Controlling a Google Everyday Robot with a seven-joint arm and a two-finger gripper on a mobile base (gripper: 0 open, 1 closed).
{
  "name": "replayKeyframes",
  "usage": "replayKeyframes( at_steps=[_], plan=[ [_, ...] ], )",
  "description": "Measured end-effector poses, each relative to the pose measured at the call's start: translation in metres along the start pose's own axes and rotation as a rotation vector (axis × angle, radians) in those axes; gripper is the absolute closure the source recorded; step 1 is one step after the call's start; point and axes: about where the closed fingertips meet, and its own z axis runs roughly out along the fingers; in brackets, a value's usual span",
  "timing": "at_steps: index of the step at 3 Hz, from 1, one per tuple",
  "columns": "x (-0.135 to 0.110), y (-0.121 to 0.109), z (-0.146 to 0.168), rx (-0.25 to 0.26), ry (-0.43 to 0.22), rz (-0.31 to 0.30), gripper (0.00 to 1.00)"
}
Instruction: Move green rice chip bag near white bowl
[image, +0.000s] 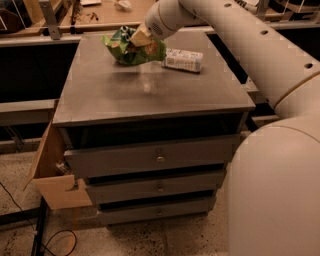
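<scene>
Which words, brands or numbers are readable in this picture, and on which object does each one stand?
On the bright green glossy snack bag, being released by the gripper over the far side of the grey metal cabinet top: print too blurred to read.
On the white bottle lying on its side right of the bag: label print too small to read.
No other text shows.
</scene>
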Motion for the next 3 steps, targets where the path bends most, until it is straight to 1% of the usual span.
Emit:
replayKeyframes(
  at_steps=[1, 2, 3],
  plan=[
    [0.000, 0.001, 0.001, 0.026, -0.011, -0.012, 0.12],
    [0.003, -0.007, -0.007, 0.077, -0.015, -0.012, 0.00],
    [0.011, -0.006, -0.044, 0.080, -0.059, -0.013, 0.00]
  ],
)
